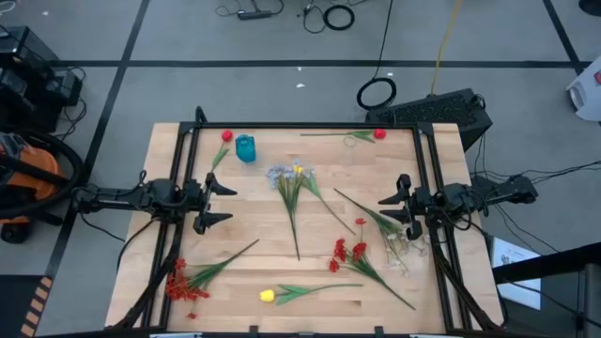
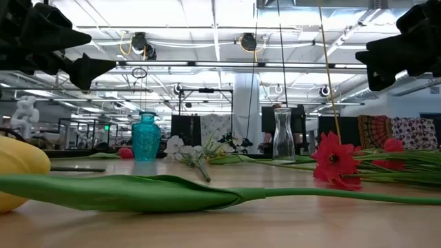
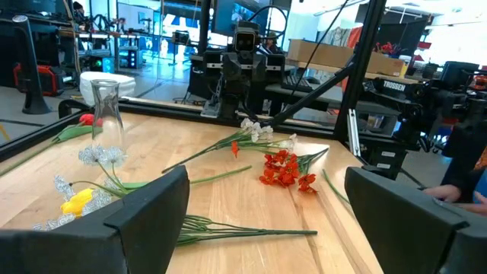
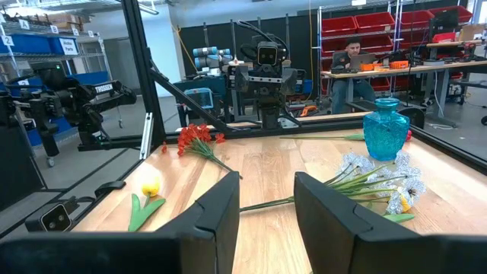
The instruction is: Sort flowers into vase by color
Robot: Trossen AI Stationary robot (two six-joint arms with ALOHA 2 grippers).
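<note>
Left pincer (image 1: 228, 200): at the counter's (image 1: 254, 272) 9 o'clock edge, fingers spread wide, holding nothing. Right pincer (image 1: 383, 207): at the 3 o'clock edge, fingers partly apart, holding nothing.

Containers, two:
- Teal vase (image 1: 245, 147), 11 o'clock, upright, no stems in it.
- Clear glass vase (image 2: 283, 135), 1 o'clock, upright, no stems in it.

Flowers, all lying flat on the counter:
- Red rose (image 1: 226, 137) beside the teal vase; second red rose (image 1: 379, 134) at 1 o'clock.
- Pale white-blue bunch (image 1: 289, 176), centre.
- Red sprays: one (image 1: 185, 280) at 7 o'clock, one (image 1: 347, 252) at 5 o'clock.
- Yellow tulip (image 1: 268, 296), 6 o'clock.
</note>
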